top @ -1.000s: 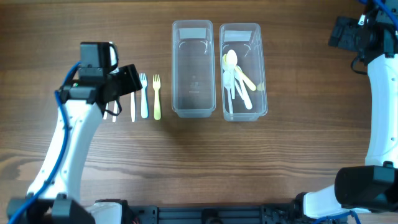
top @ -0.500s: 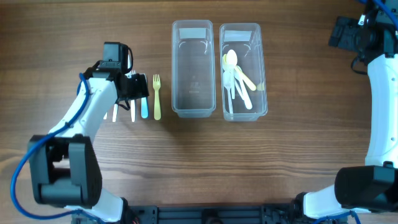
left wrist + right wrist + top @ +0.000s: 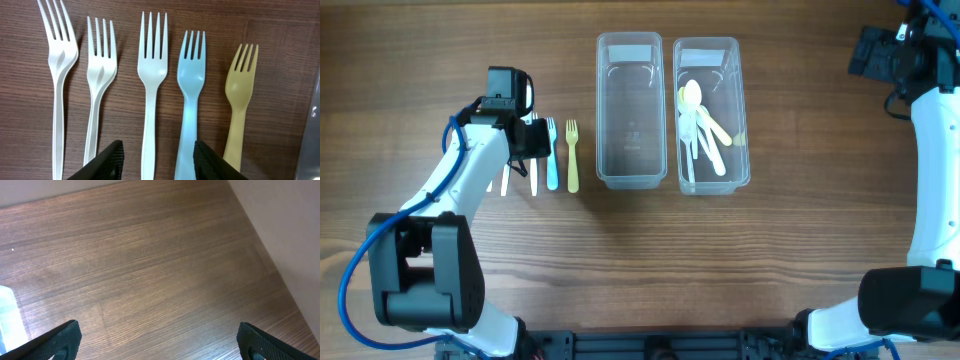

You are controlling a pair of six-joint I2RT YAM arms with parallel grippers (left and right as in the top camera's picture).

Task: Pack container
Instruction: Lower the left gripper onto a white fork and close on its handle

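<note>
Directly beneath our left end effector [image 3: 157,162], released and empty, lies the middle white fork [image 3: 151,75], its handle running back between the jaws.

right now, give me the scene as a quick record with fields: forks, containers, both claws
forks: five in a row on the table; three white, one blue fork, one yellow fork
left container: empty
right container: holds spoons
left claw: open, low over the forks, fingers either side of the middle white fork handle
right claw: open, holding nothing, over bare wood
</note>
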